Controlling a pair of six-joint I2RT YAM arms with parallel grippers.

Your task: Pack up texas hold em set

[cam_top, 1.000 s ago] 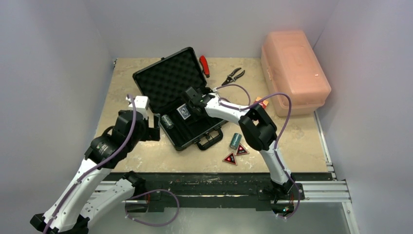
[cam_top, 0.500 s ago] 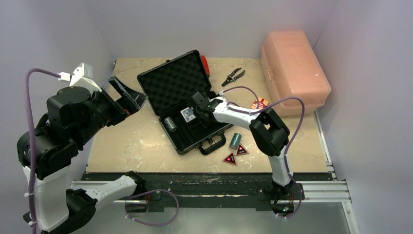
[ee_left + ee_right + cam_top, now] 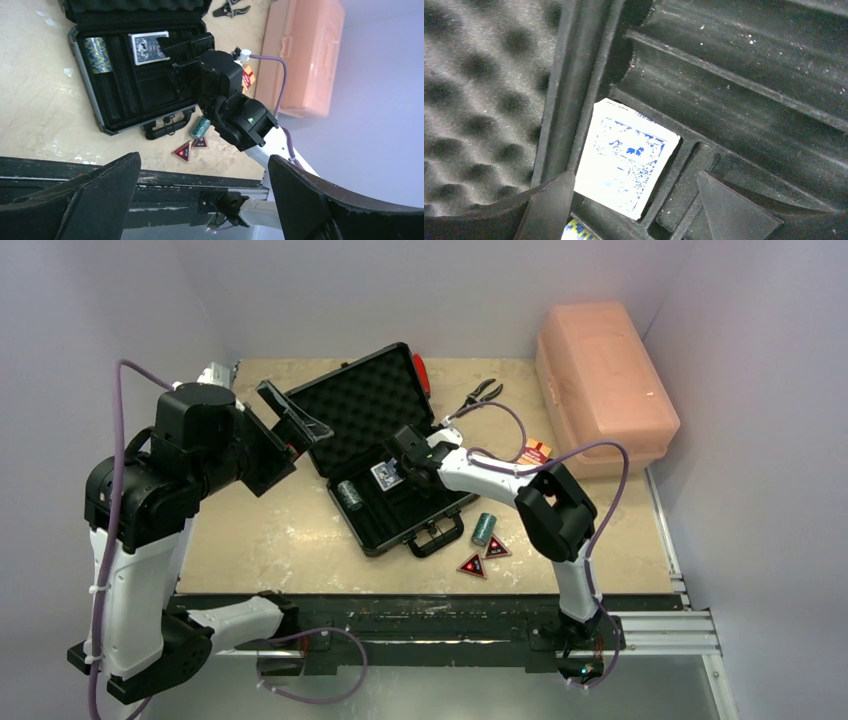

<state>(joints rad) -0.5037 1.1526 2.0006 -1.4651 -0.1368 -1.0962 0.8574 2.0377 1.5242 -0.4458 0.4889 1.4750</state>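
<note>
The black briefcase (image 3: 425, 502) lies open mid-table, foam lid (image 3: 362, 400) up. A blue card deck (image 3: 384, 475) and a blue-and-yellow chip roll (image 3: 348, 492) sit inside. The deck also shows in the right wrist view (image 3: 626, 155) and the left wrist view (image 3: 146, 47). My right gripper (image 3: 410, 462) is open and empty just over the deck. My left gripper (image 3: 292, 420) is open and empty, raised high left of the lid. On the table: a teal roll (image 3: 484, 528), two red-black triangles (image 3: 472, 565) (image 3: 496, 548), an orange-red deck (image 3: 534, 452).
A large pink plastic box (image 3: 602, 385) stands at the back right. Pliers (image 3: 478, 395) and a red-handled tool (image 3: 420, 374) lie behind the case. Grey walls close in left, back and right.
My left arm has risen from low beside the case and swung up to the back left. The case has shifted right. My right gripper stays over the blue deck.
</note>
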